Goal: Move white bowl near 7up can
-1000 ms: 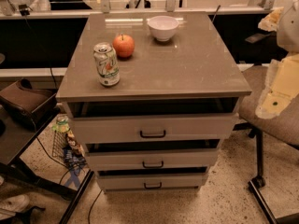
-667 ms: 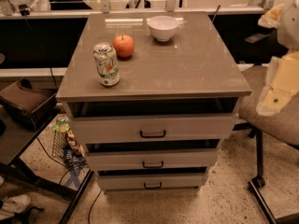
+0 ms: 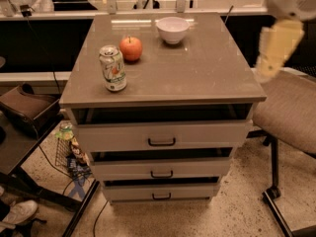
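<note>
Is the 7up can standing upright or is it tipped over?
Upright: the can stands on its base, silver top up. The gripper hangs at the right, beyond the cabinet.

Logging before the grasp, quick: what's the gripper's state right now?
Gripper: open; it hangs beyond the right edge of the cabinet, well apart from the white bowl.

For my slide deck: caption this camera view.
White bowl, apple and 7up can on a drawer cabinet; gripper hovers beyond its right edge.
</note>
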### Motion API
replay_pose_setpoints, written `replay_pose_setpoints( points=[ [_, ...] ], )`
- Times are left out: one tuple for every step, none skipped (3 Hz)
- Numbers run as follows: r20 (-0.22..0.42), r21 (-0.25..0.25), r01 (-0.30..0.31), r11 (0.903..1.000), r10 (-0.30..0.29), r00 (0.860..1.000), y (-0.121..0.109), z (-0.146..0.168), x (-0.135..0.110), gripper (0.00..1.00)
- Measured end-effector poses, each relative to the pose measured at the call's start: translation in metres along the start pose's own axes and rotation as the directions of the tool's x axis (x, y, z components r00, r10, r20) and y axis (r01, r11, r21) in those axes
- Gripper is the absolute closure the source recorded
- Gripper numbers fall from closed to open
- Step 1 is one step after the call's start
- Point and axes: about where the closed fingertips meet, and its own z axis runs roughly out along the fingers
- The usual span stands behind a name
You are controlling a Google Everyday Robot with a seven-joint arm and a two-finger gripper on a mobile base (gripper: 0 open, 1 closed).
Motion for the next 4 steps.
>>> replay_pose_setpoints(
  points=[
    [-0.028,0.064,0.087,0.9942,-0.085,0.996,-0.065,0.013,-0.015,0.0],
    [-0.029,0.063,0.087,0.9942,-0.085,0.996,-0.064,0.013,-0.015,0.0],
    [-0.05,0.086,0.145,0.9857,-0.141,0.989,-0.078,0.028,-0.038,0.0],
    [-0.042,0.1,0.218,0.9708,-0.214,0.976,-0.13,0.082,-0.077,0.0]
  ],
)
